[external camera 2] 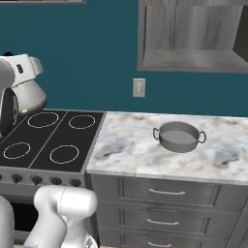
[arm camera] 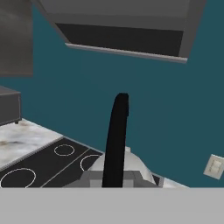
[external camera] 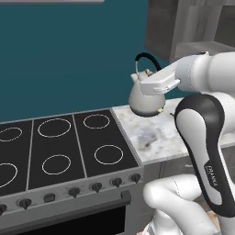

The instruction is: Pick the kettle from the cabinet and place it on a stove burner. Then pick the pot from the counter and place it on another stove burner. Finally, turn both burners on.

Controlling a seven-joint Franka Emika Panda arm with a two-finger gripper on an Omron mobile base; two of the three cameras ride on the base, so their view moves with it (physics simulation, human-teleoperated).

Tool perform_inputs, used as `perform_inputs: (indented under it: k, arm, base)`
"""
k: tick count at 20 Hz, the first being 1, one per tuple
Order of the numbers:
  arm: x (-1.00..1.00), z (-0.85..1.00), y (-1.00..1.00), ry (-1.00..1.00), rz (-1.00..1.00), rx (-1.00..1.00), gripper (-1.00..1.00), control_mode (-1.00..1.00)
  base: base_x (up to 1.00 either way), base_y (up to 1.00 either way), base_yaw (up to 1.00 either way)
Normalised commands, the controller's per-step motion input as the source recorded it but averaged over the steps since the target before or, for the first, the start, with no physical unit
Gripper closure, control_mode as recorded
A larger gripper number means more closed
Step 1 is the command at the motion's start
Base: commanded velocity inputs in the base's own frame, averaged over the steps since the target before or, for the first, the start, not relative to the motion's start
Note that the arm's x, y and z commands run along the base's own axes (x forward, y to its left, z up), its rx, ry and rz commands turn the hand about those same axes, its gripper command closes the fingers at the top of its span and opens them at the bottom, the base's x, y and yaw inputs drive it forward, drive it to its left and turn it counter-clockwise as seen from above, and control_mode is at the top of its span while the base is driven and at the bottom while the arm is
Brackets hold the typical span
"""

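Note:
The small white-silver kettle (external camera: 146,100) hangs in the air over the seam between the black cooktop (external camera: 69,142) and the marble counter (external camera: 156,133), just right of the rear right burner ring (external camera: 96,120). My gripper (external camera: 154,79) is shut on its thin black arched handle (arm camera: 117,131), which rises between the fingers in the hand view above the kettle body (arm camera: 135,165). From the right, the kettle (external camera 2: 32,97) shows at the far left. The wide grey pot (external camera 2: 179,136) sits on the counter (external camera 2: 131,145), below the open grey cabinet niche (external camera 2: 193,58).
A row of dark knobs (external camera: 96,187) runs along the stove front, with several white rings on the glass. A wall outlet (external camera 2: 139,87) sits on the teal wall. Drawers with silver pulls (external camera 2: 167,192) lie under the counter. My own arm (external camera: 206,137) fills the right side.

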Motion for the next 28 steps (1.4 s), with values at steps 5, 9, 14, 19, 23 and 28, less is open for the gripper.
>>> perform_inputs:
  k: [5,9,14,19,23,28]
  arm:
    - [0.00,0.00,0.00,0.00,0.00,0.00,1.00,1.00]
    - [0.00,0.00,0.00,0.00,0.00,0.00,1.00,1.00]
    - [0.00,0.00,0.00,0.00,0.00,0.00,1.00,1.00]
    - [0.00,0.00,0.00,0.00,0.00,0.00,1.00,1.00]
    - [0.05,-0.01,0.03,0.00,0.00,0.00,1.00,-1.00]
    - [0.27,-0.17,0.10,0.02,0.00,0.00,1.00,-1.00]
  base:
    - [0.11,0.00,0.00]
    - [0.20,0.00,0.00]
    - [0.26,0.00,0.00]
    - [0.28,0.00,0.00]
    - [0.01,0.00,0.00]
    - [0.00,0.00,0.00]
